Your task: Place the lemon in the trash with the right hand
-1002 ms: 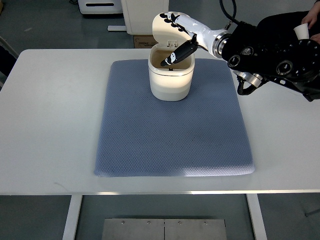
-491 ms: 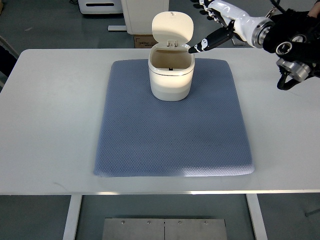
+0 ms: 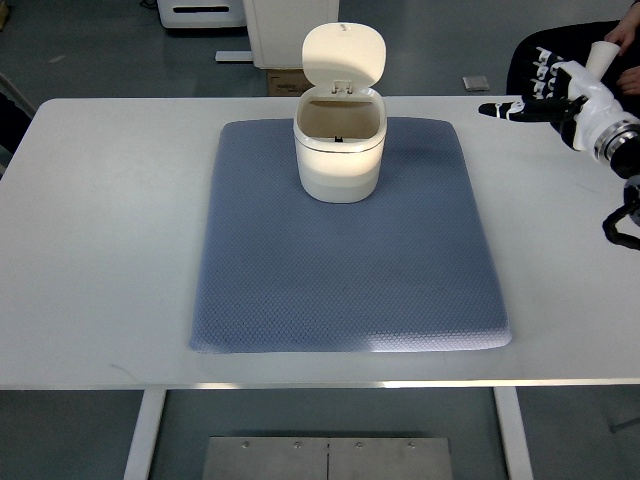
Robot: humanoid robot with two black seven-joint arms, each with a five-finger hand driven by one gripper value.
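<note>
White laminate covers the counter (image 3: 100, 250), which fills most of the top view. On its middle lies a blue-grey quilted mat (image 3: 345, 270), laid flat with its far edge near the counter's far edge. On the far half of the mat stands a cream-white trash bin (image 3: 339, 150), upright, its hinged lid (image 3: 343, 52) tipped back and open so the inside wall shows. The lemon cannot be seen anywhere on the counter or the mat; the depth of the bin is in shadow, so whether it lies inside cannot be told.

Well to the right of the bin, near the counter's far right corner, the right robot hand (image 3: 545, 92) hangs above the counter, its arm coming in from the right edge. Its black fingers with white markings are spread and relaxed, one dark finger (image 3: 500, 109) pointing left toward the bin, and they hold nothing. At the top right corner a person's hand holds a small white cup (image 3: 604, 55).
</note>
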